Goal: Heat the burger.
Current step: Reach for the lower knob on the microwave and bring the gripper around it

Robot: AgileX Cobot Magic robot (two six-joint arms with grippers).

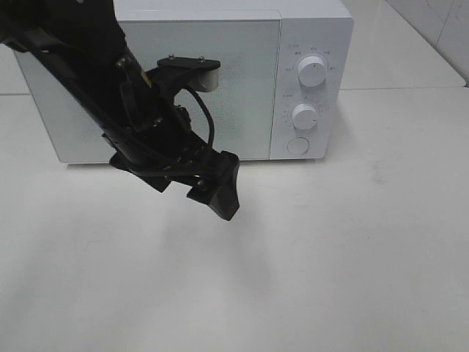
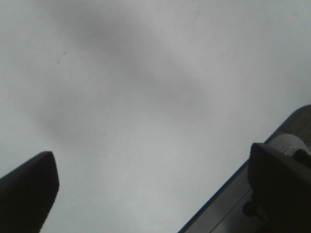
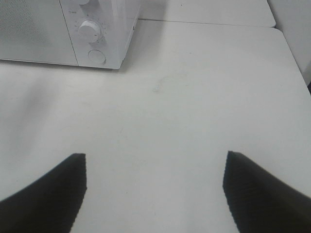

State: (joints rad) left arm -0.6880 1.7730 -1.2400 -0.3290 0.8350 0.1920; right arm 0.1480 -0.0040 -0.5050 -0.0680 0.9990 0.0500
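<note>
The burger is out of view. The white microwave stands at the back of the table with its door closed. My left gripper hangs in front of the door's lower part, a little above the table. In the left wrist view the left gripper stands open, its fingers far apart over a plain white surface with nothing between them. My right gripper is open and empty over the table, with the microwave off to one side of it. The high view does not show the right arm.
On the microwave's right panel are two white knobs and a round button. The white table stretches in front of and to the right of the microwave. Its back edge meets another white surface.
</note>
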